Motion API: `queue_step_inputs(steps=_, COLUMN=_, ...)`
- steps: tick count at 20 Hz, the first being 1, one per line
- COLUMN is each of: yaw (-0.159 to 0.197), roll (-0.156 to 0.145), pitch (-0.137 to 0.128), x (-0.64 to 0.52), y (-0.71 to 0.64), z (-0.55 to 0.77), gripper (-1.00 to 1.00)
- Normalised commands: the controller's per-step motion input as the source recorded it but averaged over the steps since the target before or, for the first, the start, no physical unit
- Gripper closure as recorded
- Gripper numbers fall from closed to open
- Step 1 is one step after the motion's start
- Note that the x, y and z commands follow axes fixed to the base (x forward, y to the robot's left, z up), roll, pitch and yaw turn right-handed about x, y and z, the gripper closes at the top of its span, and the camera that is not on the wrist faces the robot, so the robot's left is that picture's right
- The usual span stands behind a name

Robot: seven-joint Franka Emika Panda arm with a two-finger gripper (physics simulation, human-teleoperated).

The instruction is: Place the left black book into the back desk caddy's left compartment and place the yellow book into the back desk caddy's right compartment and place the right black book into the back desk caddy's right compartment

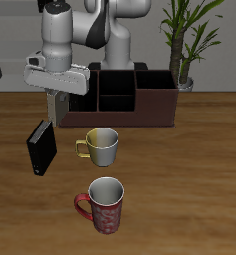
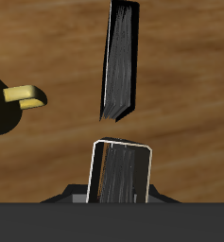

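The gripper [image 1: 56, 114] hangs just in front of one end of the back desk caddy [image 1: 154, 110], with the right black book [image 1: 42, 147] below it and nearer the table's front edge, standing tilted on the wood. The jaws are closed on another book: the wrist view shows a dark, pale-edged slab at the hand, held between the fingers. The step in hand looks like the lowering of the held book into the caddy. To do it well, the jaws should line the book up with the caddy, lower it inside and open once it rests there. The move must clear the caddy's wall and avoid the yellow-handled mug [image 1: 102, 147] beside the black book.
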Motion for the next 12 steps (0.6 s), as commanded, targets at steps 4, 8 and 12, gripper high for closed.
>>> queue_step_inputs(steps=4, yaw=0.03, roll=0.033, pitch=-0.032, x=-0.1, y=0.24, z=0.36, gripper=1.0)
queue_step_inputs(steps=8, yaw=0.034, roll=0.0, pitch=-0.014, x=-0.14, y=0.39, z=0.51, gripper=1.0)
queue_step_inputs(steps=12, yaw=0.035, roll=0.01, pitch=-0.005, x=-0.14, y=0.22, z=0.22, gripper=1.0)
